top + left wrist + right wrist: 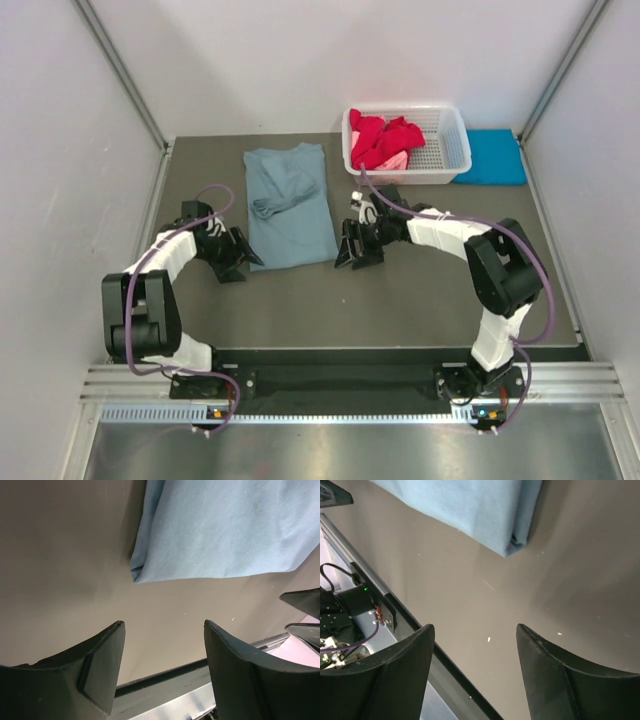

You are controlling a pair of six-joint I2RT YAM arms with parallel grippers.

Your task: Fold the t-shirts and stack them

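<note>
The grey-blue t-shirt (290, 203) lies folded lengthwise on the table, a sleeve bunched on top. Its near corners show in the left wrist view (220, 530) and the right wrist view (485, 510). My left gripper (243, 262) is open and empty, just left of the shirt's near left corner. My right gripper (350, 256) is open and empty, just right of the near right corner. Red and pink shirts (384, 141) are piled in the white basket (447, 150). The turquoise shirt (491, 157) lies folded right of the basket.
The dark tabletop (400, 300) ends in a black rail (350, 355) at the near edge. White walls enclose the left, back and right sides. The right gripper's fingertips (302, 605) show at the right edge of the left wrist view.
</note>
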